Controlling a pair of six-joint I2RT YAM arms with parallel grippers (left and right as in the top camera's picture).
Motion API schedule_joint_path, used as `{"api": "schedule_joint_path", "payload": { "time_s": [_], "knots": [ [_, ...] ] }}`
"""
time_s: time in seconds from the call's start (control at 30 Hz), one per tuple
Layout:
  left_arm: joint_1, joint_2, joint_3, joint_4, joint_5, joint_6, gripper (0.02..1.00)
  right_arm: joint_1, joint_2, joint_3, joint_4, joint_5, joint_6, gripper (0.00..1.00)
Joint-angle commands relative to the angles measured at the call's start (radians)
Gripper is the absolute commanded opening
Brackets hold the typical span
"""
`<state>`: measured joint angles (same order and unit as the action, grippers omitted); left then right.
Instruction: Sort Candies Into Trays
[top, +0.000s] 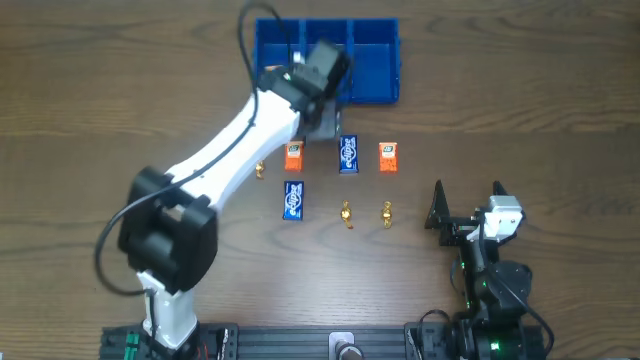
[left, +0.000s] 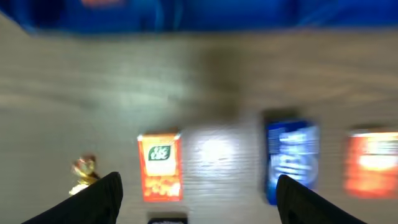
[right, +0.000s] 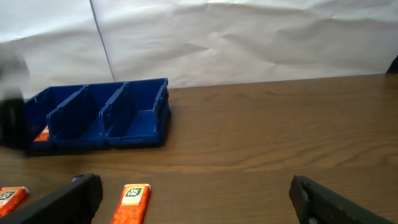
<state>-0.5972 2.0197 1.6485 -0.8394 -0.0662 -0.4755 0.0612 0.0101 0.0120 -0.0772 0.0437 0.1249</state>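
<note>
**Wide-open claws over a table of loose candy**

A dark wooden table (top: 540, 90) with a white sheet (right: 249, 37) hung behind it carries a blue tray (top: 375, 62) of 3 compartments near its far edge. A bit of orange (right: 41, 133) shows in 1 end compartment.

Just in front of the tray lie an orange box (top: 293, 155), a blue pack (top: 347, 154) and a second orange box (top: 388, 157) in a row. Nearer the arms are another blue pack (top: 292, 200) and 3 gold-wrapped sweets (top: 346, 214), 1 of them beside the first orange box.

The left claw (left: 199, 180) hangs spread wide above the bare wood between the first orange box and the blue pack, holding nothing and touching neither. The right claw (right: 193, 190) sits near its base, also spread wide and empty, well apart from the candies, with open wood to the right.
</note>
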Motion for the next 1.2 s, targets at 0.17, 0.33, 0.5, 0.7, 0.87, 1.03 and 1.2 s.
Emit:
{"api": "schedule_joint_path", "payload": {
  "time_s": [0.17, 0.33, 0.5, 0.7, 0.87, 1.03, 1.2],
  "knots": [
    [0.036, 0.021, -0.209, 0.097, 0.056, -0.045, 0.785, 0.003, -0.007, -0.004, -0.002, -0.002, -0.006, 0.998],
    [0.036, 0.021, -0.234, 0.128, 0.056, -0.043, 0.779, 0.003, -0.007, -0.004, -0.002, -0.002, -0.006, 0.998],
    [0.036, 0.034, -0.234, 0.134, 0.059, -0.041, 0.766, 0.003, -0.007, -0.004, -0.002, -0.002, -0.006, 0.998],
    [0.036, 0.054, -0.234, 0.140, 0.064, -0.043, 0.700, 0.003, -0.007, -0.004, -0.002, -0.002, -0.006, 0.998],
    [0.036, 0.054, -0.234, 0.146, 0.063, -0.045, 0.562, 0.003, -0.007, -0.004, -0.002, -0.002, -0.006, 0.998],
    [0.042, 0.057, -0.234, 0.145, 0.064, -0.047, 0.581, 0.003, -0.007, -0.004, -0.002, -0.002, -0.006, 0.998],
    [0.052, 0.075, -0.234, 0.145, 0.071, -0.049, 0.575, 0.003, -0.007, -0.004, -0.002, -0.002, -0.006, 0.998]
  ]
}}
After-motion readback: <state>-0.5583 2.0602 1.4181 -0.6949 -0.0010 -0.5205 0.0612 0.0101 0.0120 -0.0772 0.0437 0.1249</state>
